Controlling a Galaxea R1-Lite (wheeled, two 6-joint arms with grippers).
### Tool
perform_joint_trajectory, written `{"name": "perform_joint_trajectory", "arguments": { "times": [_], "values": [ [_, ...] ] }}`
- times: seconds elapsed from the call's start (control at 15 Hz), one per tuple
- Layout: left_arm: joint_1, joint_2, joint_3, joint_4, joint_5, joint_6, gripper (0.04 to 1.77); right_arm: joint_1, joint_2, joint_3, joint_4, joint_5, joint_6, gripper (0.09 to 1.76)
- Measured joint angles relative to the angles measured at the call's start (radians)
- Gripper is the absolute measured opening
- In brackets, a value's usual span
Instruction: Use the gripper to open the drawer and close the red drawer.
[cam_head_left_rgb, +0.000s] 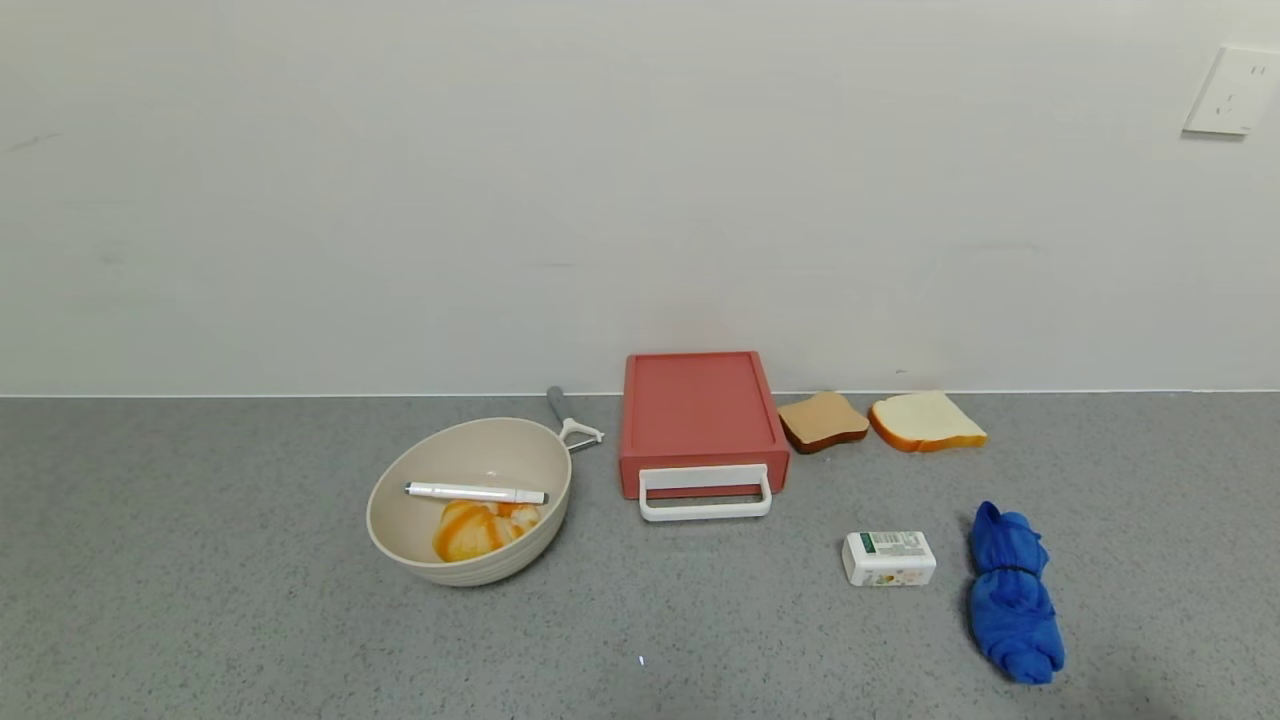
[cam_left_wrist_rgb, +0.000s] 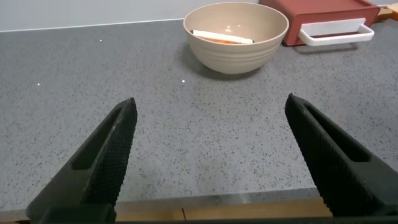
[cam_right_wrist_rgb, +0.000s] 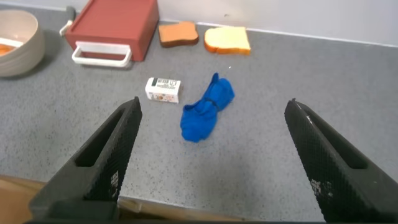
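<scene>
Drawer (cam_head_left_rgb: 702, 420) looks like a flat salmon-red box, shut, white loop handle (cam_head_left_rgb: 705, 492) facing front, sitting on the grey tabletop (cam_head_left_rgb: 200, 600) against the wall between the bowl (cam_head_left_rgb: 470, 500) and toast, while only the wrist views show the left tool (cam_left_wrist_rgb: 211, 155) and right tool (cam_right_wrist_rgb: 214, 158), both spread wide open over the tabletop's near edge.

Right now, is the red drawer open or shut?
Shut. The red drawer shows its tray front flush with the box, and no tray floor shows behind the white handle. Neither hand touches it.
</scene>
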Motion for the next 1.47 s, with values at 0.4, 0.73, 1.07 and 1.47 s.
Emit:
{"name": "perform_joint_trajectory", "arguments": {
  "times": [0.4,0.73,1.07,1.47],
  "values": [
    [0.000,0.000,0.000,0.000,0.000,0.000,1.72,-0.094,-0.210,-0.077,0.191,0.003,0.000,1.70],
    [0.000,0.000,0.000,0.000,0.000,0.000,1.72,-0.113,-0.352,-0.026,0.266,0.009,-0.001,1.70],
    [0.000,0.000,0.000,0.000,0.000,0.000,1.72,-0.114,-0.490,0.106,0.231,0.004,-0.004,1.70],
    [0.000,0.000,0.000,0.000,0.000,0.000,1.72,-0.117,-0.560,0.370,-0.072,-0.011,-0.051,1.70]
  ]
}}
